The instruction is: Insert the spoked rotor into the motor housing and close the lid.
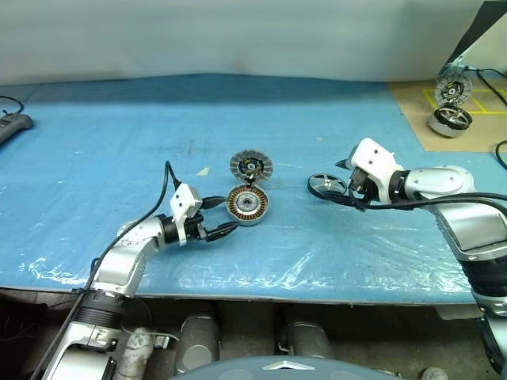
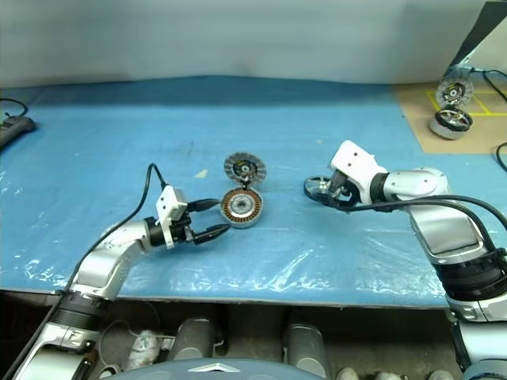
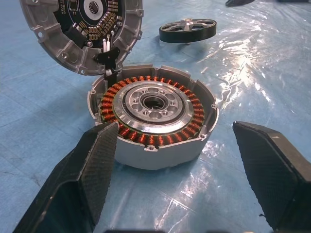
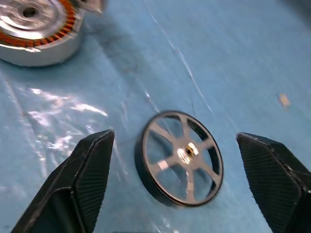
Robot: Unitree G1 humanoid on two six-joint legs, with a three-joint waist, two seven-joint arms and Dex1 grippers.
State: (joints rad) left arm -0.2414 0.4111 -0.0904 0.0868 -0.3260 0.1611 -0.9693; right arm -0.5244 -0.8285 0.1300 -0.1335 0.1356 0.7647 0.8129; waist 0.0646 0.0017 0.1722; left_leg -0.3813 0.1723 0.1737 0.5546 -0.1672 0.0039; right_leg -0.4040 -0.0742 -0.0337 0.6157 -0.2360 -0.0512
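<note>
Blue plastic-covered tabletop (image 1: 95, 158). Motor housing (image 1: 249, 205) sits near the middle, open side up, copper windings and dark centre visible; its lid (image 1: 251, 167) stands tilted up at the far rim, joined to the housing, ribbed face with dark hub toward the camera. Spoked rotor (image 1: 326, 187) lies flat on the tabletop to the right of the housing, apart from it, not inserted. Left pincer (image 1: 224, 216) is spread wide, pointing roughly level at the housing's left side, one finger near the far-left rim and the other near the front-left rim; in the left wrist view the fingers (image 3: 92, 165) flank the housing without visible contact, nothing held. Right pincer (image 4: 177, 179) is spread wide too, angled down over the rotor; in the right wrist view the rotor lies between the two fingers with clear gaps on both sides, so it is not gripped. From the head views the right pincer sits just right of the rotor. A second motor unit (image 1: 451, 119) with an upright disc sits on a brown board (image 1: 412, 111) at the far right corner. A dark object (image 1: 12, 125) at the far left edge, cable attached.
</note>
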